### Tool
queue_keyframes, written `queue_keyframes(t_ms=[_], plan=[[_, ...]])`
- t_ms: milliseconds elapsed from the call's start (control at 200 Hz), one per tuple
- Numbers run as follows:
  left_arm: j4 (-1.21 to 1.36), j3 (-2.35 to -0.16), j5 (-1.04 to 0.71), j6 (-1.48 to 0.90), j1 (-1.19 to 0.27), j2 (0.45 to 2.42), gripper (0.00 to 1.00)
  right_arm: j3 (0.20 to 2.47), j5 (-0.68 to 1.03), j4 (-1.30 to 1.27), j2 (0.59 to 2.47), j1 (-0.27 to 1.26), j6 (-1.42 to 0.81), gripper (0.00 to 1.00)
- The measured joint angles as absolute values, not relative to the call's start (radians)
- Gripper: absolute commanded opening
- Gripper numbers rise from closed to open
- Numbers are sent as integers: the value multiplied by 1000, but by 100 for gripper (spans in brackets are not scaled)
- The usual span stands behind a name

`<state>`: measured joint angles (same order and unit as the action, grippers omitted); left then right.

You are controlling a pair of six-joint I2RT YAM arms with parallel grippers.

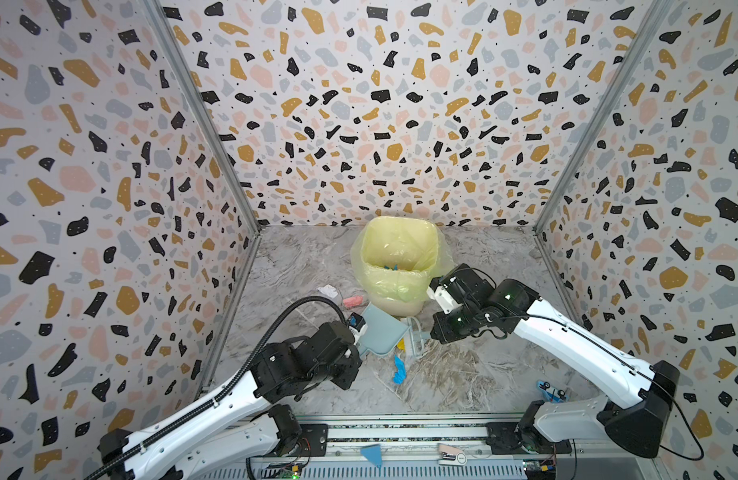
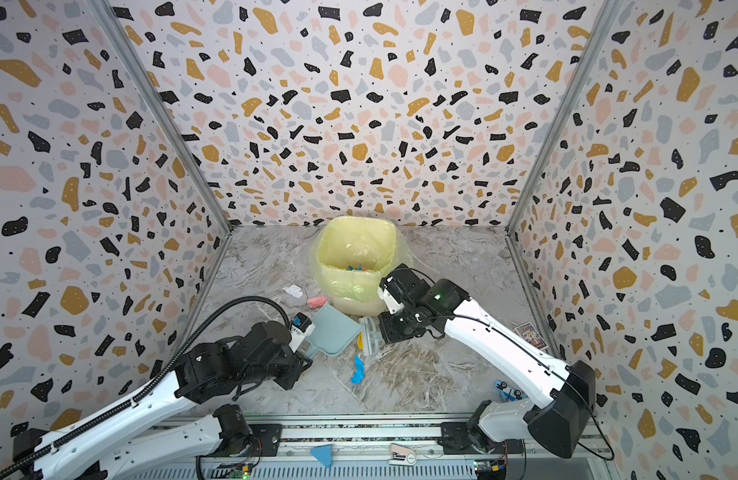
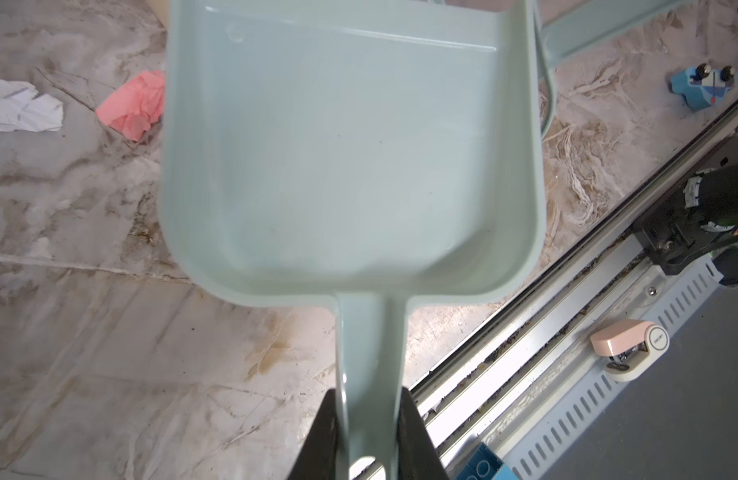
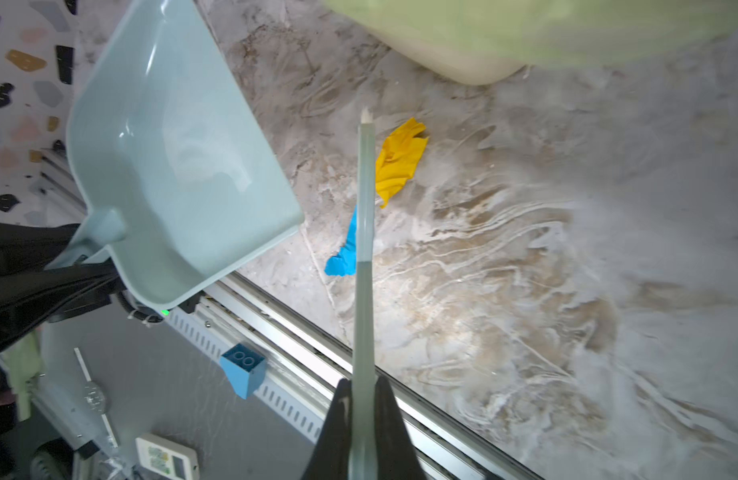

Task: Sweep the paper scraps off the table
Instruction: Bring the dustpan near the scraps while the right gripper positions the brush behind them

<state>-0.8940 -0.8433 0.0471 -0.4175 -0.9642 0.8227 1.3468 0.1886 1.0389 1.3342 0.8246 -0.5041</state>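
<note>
Marble counter [image 1: 463, 374]: dustpan [image 1: 382, 334] and brush [image 4: 365, 208] poised over loose paper scraps [image 2: 357, 372].
The left fingers [image 3: 323, 440] pinch the dustpan handle, the right fingers [image 4: 334, 432] the brush handle. A yellow scrap [image 4: 400, 166] and a blue scrap [image 1: 398, 370] lie just beside the brush, off the pan's open lip, nearest the right arm; a pink scrap [image 1: 352, 301] and white scrap [image 1: 328, 291] lie past the pan, by the bin [image 1: 396, 257].
</note>
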Motion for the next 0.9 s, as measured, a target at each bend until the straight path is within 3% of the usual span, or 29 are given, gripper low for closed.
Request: queue_keyframes(t_ms=[260, 691, 896], plan=[[-959, -825, 55, -496, -1052, 824, 12, 1480, 11, 1196, 1467, 902, -422, 0], [-1118, -807, 69, -619, -1182, 810, 11, 1621, -91, 1261, 1582, 974, -325, 0], [-1158, -807, 69, -627, -1243, 873, 11, 1692, -196, 1271, 1721, 1047, -268, 0]])
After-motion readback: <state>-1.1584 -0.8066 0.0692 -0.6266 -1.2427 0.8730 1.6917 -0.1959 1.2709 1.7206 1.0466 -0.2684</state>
